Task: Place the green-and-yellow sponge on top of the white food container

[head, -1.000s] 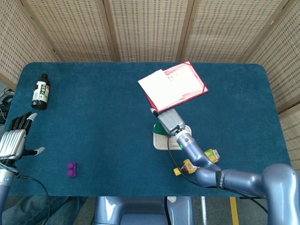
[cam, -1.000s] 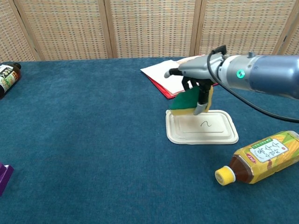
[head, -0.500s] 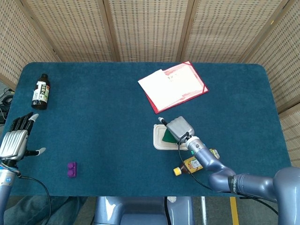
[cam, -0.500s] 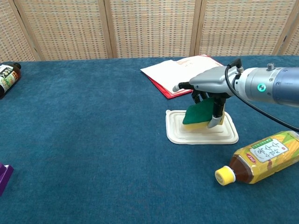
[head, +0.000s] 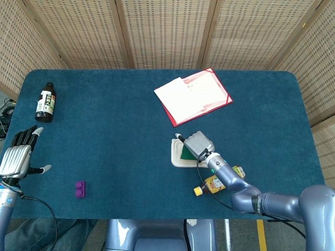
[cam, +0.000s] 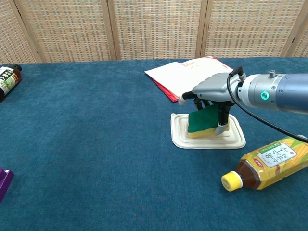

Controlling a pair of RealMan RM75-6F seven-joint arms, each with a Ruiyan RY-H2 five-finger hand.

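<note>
Right hand: your right hand (cam: 211, 94) sits over the container (cam: 208, 138), palm down, fingers (cam: 222, 118) curled down around the sponge (cam: 202, 121); it grips the sponge from above. From the head camera the hand (head: 198, 143) covers most of the sponge (head: 187, 153).
Sponge: green side faces the chest camera, yellow strip along the bottom. It stands tilted on its edge, yellow edge touching the container's recessed top, upper part tucked under your palm. One finger comes down on its right side, its tip at the container surface.
Container: white, flat, lying on the table (cam: 96, 144) just in front of the papers (cam: 183, 77); from the head camera its left rim (head: 175, 157) shows past the hand.
Left hand: your left hand (head: 15, 156) is at the table's left edge, well apart from the sponge, fingers spread and straight, holding nothing. Only the head view shows it.
Tea bottle: lies on its side, yellow cap toward the camera, near the container's front right (cam: 267, 163), not touching it.
Dark bottle: lying at the far left (head: 46, 102).
Purple block: near the left front edge (head: 79, 189).
Papers: red folder with white sheets, behind the container.
</note>
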